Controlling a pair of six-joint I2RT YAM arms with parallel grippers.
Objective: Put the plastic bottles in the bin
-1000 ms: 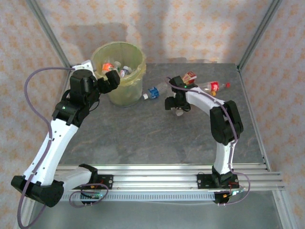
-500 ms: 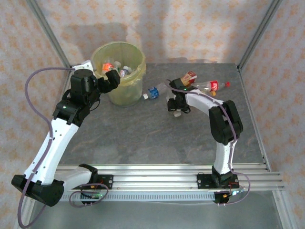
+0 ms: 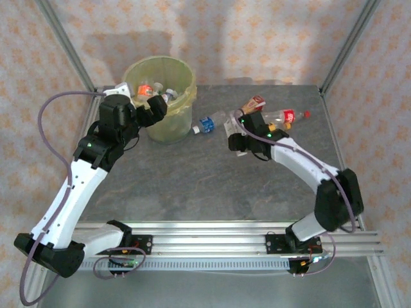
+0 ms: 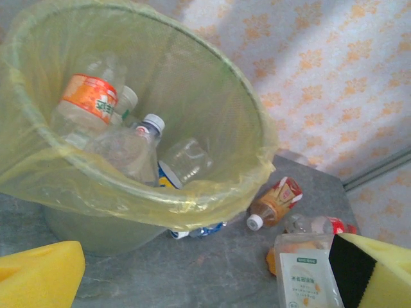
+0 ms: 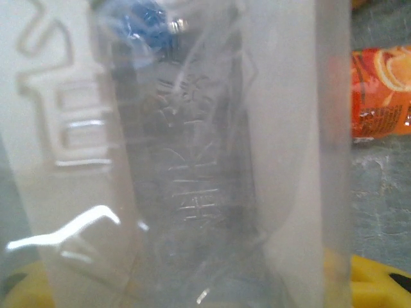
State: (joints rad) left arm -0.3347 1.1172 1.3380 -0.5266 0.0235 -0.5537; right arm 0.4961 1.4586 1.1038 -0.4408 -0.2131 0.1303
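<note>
Several plastic bottles [image 4: 96,106] already lie in the bin [image 3: 185,109], which stands at the far left of the table [image 3: 192,186]. At least three more lie on the surface to its right. The left gripper [image 3: 154,108] hovers at the bin rim, jaws wide. The right gripper [image 3: 237,144] appears clamped on a clear bottle [image 5: 192,179]. The tabletop is grey and mottled, and patterned wall panels [image 3: 270,38] enclose the cell.

This looks like a robot test cell in a lab: grey table [image 3: 192,186], metal frame posts [image 3: 347,43], patterned backdrop walls [image 3: 257,38] (small orange flowers), and aluminium mounting rails [image 3: 215,233].
</note>
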